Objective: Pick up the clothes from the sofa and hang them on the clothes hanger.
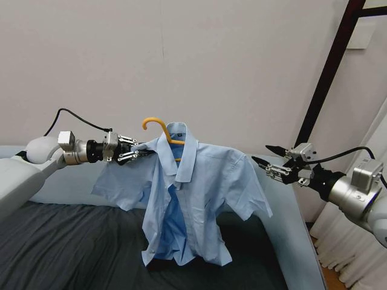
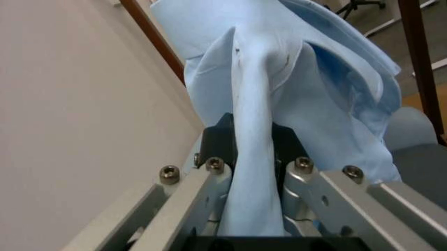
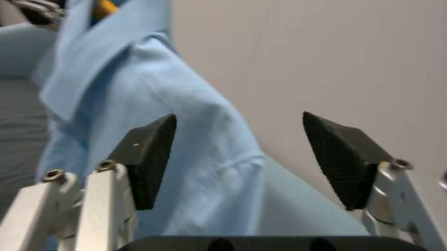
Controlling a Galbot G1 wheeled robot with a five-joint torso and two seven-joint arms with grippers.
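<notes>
A light blue short-sleeved shirt (image 1: 193,199) hangs on a yellow hanger (image 1: 158,128) in mid-air over the sofa. My left gripper (image 1: 134,151) is shut on the shirt's left shoulder; in the left wrist view the blue fabric (image 2: 253,157) is pinched between the black pads (image 2: 216,141). My right gripper (image 1: 266,156) is open, a short way off the shirt's right shoulder. In the right wrist view its pads (image 3: 150,157) stand wide apart, with the shirt (image 3: 175,151) beyond them.
The sofa has a dark grey seat (image 1: 72,248) and a pale blue back and arm (image 1: 290,229). A dark clothes-rack pole (image 1: 326,78) rises at the right against the plain wall. White curtains (image 1: 357,248) hang at the far right.
</notes>
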